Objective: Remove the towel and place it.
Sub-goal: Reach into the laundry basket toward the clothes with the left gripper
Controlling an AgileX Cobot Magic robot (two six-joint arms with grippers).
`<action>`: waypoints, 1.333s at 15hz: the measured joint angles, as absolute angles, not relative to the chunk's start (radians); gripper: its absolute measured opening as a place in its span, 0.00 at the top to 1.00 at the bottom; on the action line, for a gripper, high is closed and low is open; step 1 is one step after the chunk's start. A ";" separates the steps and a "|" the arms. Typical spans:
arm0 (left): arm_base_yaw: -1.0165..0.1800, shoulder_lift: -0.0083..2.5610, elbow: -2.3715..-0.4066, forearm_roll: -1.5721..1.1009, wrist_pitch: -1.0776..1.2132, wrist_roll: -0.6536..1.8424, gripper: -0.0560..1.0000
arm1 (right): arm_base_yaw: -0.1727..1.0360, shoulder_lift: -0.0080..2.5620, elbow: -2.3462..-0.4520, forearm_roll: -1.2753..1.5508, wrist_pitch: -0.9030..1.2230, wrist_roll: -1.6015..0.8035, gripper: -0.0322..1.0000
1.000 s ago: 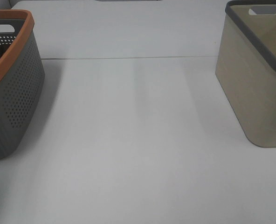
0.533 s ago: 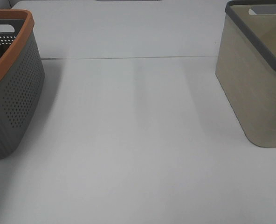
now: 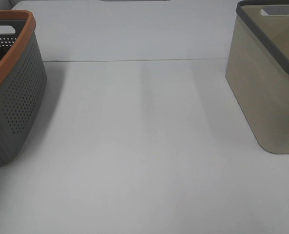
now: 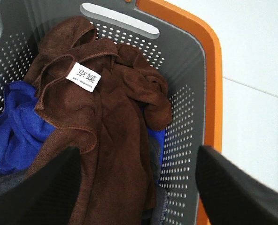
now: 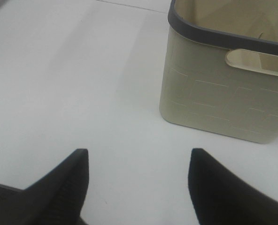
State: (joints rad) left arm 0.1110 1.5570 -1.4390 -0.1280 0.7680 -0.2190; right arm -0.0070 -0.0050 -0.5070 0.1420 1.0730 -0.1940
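Grey basket [image 3: 12, 97], left edge of frame: holds the brown towel [image 4: 106, 117], heaped over blue cloth [image 4: 17, 136].
Left claw [image 4: 139, 185]: wide, empty, above the towel. You pinch a raised fold near the white tag [image 4: 82, 77], taking the brown layer only.
Right claw [image 5: 136, 183]: wide, empty, over the bench [image 3: 144, 146].
Beige basket [image 3: 266, 97]: right edge of frame.

My white counter [image 3: 144, 146] carries a grey orange-rimmed basket [image 3: 12, 97]; well apart from it stands a beige basket [image 3: 266, 97].
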 joint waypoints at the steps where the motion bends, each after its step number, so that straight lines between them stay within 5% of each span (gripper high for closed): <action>1: 0.111 1.604 -1.505 -0.112 0.824 -0.219 0.32 | -0.007 -0.005 -0.507 0.142 1.073 -0.194 0.39; 7: 0.140 1.867 -1.842 -0.111 1.086 -0.181 0.32 | -0.007 -0.005 -0.507 0.142 1.073 -0.194 0.39; 14: 0.358 1.969 -1.872 -0.352 1.102 -0.037 0.33 | -0.007 -0.005 -0.507 0.142 1.073 -0.194 0.39; 20: 0.379 2.086 -1.914 -0.345 1.092 0.093 0.39 | -0.007 -0.005 -0.507 0.142 1.073 -0.194 0.39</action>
State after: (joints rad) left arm 0.3790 2.0860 -1.9140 -0.3450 1.0920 0.0930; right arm -0.0070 -0.0050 -0.5070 0.1420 1.0730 -0.1940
